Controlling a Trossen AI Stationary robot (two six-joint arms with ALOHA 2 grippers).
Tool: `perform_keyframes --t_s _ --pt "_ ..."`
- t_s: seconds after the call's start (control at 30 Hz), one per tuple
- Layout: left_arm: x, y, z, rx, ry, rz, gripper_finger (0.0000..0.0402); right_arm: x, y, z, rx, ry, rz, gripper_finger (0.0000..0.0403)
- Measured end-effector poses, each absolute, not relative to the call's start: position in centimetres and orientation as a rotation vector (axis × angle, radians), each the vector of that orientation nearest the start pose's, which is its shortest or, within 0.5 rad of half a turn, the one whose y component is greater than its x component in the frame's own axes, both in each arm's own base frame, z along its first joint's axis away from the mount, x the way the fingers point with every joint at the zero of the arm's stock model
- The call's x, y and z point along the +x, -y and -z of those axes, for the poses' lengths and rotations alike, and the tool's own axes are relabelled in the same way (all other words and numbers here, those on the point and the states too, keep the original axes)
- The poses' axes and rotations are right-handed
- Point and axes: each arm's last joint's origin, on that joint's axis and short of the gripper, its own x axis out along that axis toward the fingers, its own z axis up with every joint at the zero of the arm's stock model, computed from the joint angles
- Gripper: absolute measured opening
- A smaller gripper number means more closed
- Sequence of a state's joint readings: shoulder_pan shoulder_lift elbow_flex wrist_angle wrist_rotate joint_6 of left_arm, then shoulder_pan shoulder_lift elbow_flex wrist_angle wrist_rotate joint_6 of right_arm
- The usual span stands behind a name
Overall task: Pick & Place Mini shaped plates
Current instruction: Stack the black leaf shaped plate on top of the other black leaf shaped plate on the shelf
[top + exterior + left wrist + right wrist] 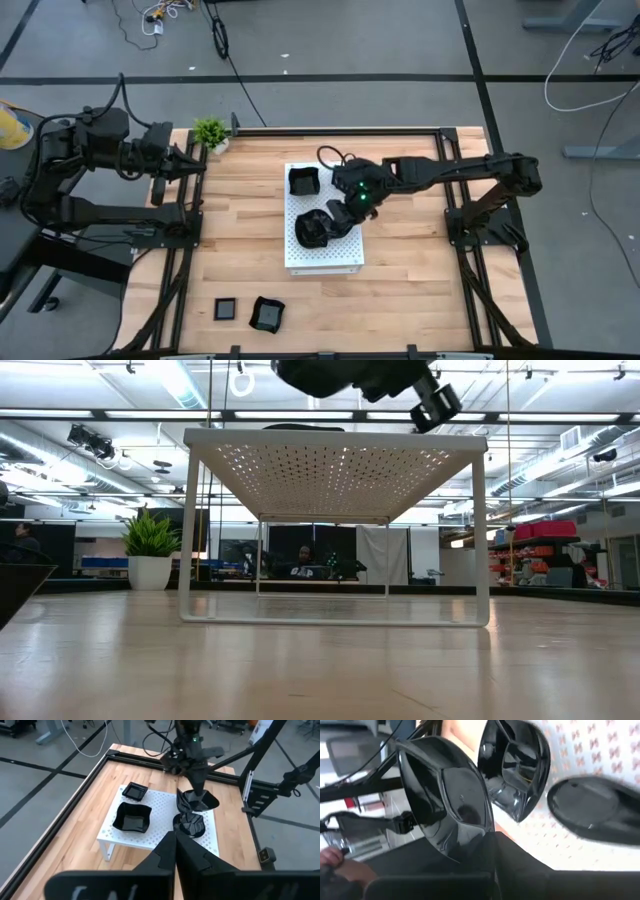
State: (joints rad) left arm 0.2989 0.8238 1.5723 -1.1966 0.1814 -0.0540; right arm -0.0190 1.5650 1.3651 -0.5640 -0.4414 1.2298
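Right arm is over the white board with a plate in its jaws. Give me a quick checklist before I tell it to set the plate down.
1. Grip: right gripper is shut on the rim of a glossy black leaf-shaped mini plate. Ok.
2. Position: that gripper is above the white perforated rectangular board. Ok.
3. Landing spot: another glossy black mini plate lies right under the held one; whether they touch, cannot tell.
4. Board load: a wavy-edged black dish and a small square black dish already sit on it, bare board beside them. Ok.
5. Left gripper: shut, parked at the table's left edge near the small green potted plant. Ok.
6. Remaining: two black dishes wait at the near edge. Not ok.
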Motion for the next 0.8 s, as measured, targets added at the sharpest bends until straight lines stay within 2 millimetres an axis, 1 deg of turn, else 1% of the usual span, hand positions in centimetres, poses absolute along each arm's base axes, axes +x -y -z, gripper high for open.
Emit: perform_keyframes --t_s 0.17,0.3,0.43,0.6,0.8 --pt "6.4 -1.4 -46.5 -0.130 -0.444 -0.120 0.0004 33.9 -1.9 -31.2 1.408 -0.898 0.210 0.0003" --pt "6.4 -1.3 -46.6 -0.083 -0.442 -0.069 0.0006 33.9 -2.5 -31.2 1.440 -0.861 0.287 0.0003" --pt "6.4 -1.3 -46.6 -0.074 -0.442 -0.054 0.0012 33.8 -3.1 -31.1 1.458 -0.852 0.314 0.0003" --pt "6.4 -1.3 -46.6 -0.056 -0.442 -0.051 0.0005 33.8 -3.9 -31.1 1.495 -0.855 0.333 0.0003" --pt "6.4 -1.3 -46.6 -0.048 -0.442 -0.050 0.0009 33.9 -5.1 -31.5 1.557 -0.831 0.316 0.0003"
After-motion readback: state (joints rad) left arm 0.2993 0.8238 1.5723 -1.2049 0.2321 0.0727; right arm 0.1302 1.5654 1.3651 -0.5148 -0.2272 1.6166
